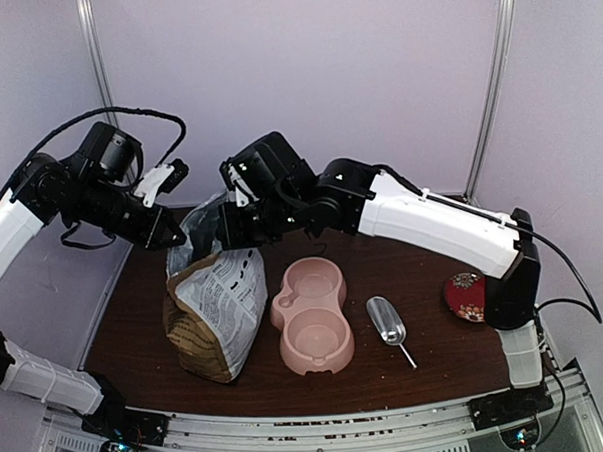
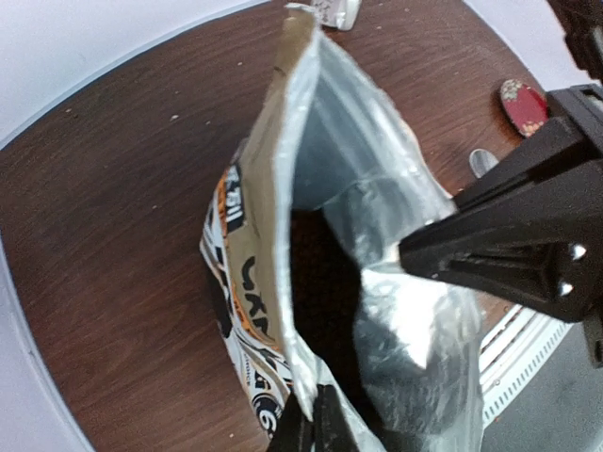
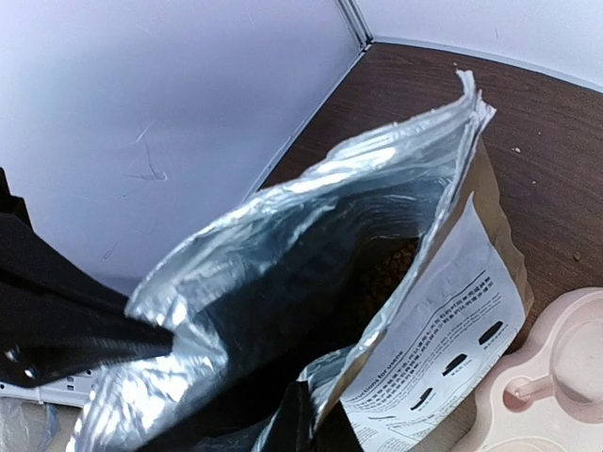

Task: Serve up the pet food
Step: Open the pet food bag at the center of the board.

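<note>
The pet food (image 2: 320,282) lies as a dark mass of pellets low inside the bag (image 1: 220,300), well below the mouth. It is seen only through the opening in the two wrist views, and none shows in the bowl (image 1: 313,316). The bag stands on the desk (image 1: 427,351) with its long axis roughly upright and leaning a little, and its mouth points upward, drawn apart. The left tool (image 1: 172,230) is clenched on the rim of the mouth at the bag's left side. The right tool (image 1: 232,229) is clenched on the rim at the bag's right side. The food therefore sits beneath and between the two tools, reachable only downward along the bag's own axis. The pink double bowl rests just to the right of the bag, its long axis running near to far; whether the two touch cannot be told. A metal scoop (image 1: 388,322) lies farther right of the bag, beyond the bowl, untouched, with its handle toward the near edge. Judgement: the food has not yet been served. It must travel rightward from the bag to the bowl, either by tipping the mouth that way or by scoop. The right arm is the nearer to both bowl and scoop, so the left tool would have to steady the bag alone.
</note>
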Robot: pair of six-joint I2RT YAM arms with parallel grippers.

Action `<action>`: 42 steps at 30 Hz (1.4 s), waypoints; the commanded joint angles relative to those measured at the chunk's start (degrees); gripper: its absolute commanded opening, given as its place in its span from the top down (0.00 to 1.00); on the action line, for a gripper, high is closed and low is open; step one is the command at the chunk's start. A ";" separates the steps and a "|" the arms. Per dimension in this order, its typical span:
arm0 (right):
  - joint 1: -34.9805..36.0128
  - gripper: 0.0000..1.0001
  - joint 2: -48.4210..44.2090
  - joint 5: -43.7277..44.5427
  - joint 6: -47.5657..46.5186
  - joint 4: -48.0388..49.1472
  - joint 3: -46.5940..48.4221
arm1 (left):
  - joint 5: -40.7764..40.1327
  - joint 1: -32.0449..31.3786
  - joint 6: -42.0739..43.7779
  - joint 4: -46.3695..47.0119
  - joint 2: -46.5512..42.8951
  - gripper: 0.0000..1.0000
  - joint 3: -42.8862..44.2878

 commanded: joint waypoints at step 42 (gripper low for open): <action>6.23 0.28 -4.55 7.31 2.04 -5.75 1.90 | -10.68 -11.82 -14.12 -12.39 -1.61 0.45 6.02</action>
